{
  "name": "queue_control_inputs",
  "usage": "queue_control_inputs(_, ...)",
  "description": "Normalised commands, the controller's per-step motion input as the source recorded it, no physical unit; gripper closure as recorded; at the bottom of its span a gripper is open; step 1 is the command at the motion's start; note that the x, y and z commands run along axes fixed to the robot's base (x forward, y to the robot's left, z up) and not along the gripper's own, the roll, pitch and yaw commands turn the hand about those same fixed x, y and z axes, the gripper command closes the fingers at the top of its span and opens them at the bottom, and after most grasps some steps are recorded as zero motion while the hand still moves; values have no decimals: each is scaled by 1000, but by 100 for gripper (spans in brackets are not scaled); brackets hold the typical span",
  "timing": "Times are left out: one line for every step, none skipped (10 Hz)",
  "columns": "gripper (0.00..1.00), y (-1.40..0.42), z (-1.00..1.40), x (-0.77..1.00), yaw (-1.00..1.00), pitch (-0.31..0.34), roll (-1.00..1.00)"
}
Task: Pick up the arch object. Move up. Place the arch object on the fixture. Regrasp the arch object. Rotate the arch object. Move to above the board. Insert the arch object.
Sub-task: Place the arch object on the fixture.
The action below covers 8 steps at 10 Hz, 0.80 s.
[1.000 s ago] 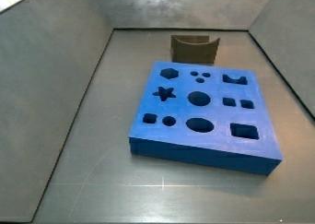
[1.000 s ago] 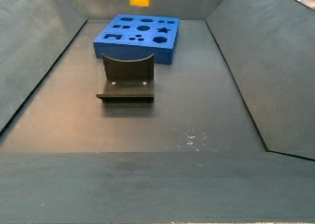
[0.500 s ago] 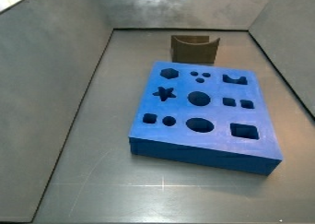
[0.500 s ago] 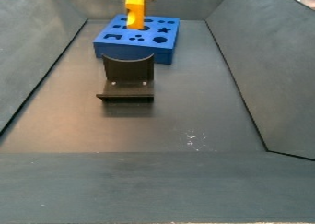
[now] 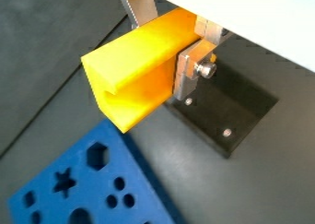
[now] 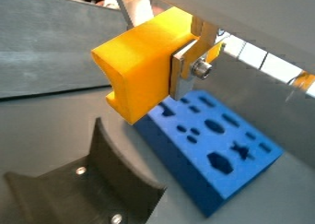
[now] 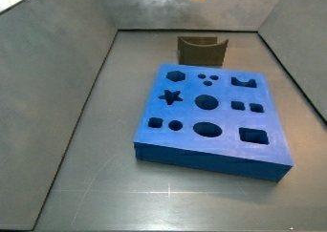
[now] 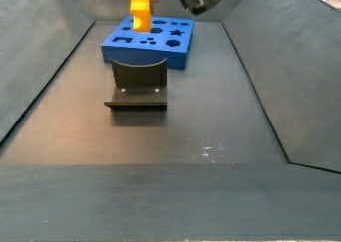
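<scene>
Lab test cell, bare grey walled enclosure (image 8: 54, 97), blue board (image 7: 208, 110), dark fixture (image 8: 138, 85) on its floor

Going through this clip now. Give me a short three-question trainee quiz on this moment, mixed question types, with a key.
1. True or false: the small yellow-orange arch block rests in the notch of the dark grey-brown notched fixture.
2. Multiple choice: the pincer is (A) open above the floor, (B) shut on the arch block, held in the air, (C) pressing the block into the board.
3. Fill in: in a side view, the large flat blue board with shaped holes lies ____ the fixture, farther from the camera.

Key
1. False: the block hangs in the air between the silver fingers.
2. B.
3. Behind.
</scene>
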Motion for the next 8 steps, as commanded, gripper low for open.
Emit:
queue_control_inputs(100,49,-26,193,-128,72,-462)
queue_control_inputs(100,48,-23,174,-124,62,-355)
queue_control_inputs(100,132,-1000,146,-15,203,-1000)
queue_control_inputs(100,136,-1000,135,-19,198,-1000)
queue_control_inputs(100,135,-1000,142,-81,219,-995)
queue_control_inputs(100,130,-1000,159,-126,205,-789)
queue_control_inputs(100,132,-1000,174,-158,179,-631)
queue_control_inputs(100,131,-1000,190,-182,149,-473)
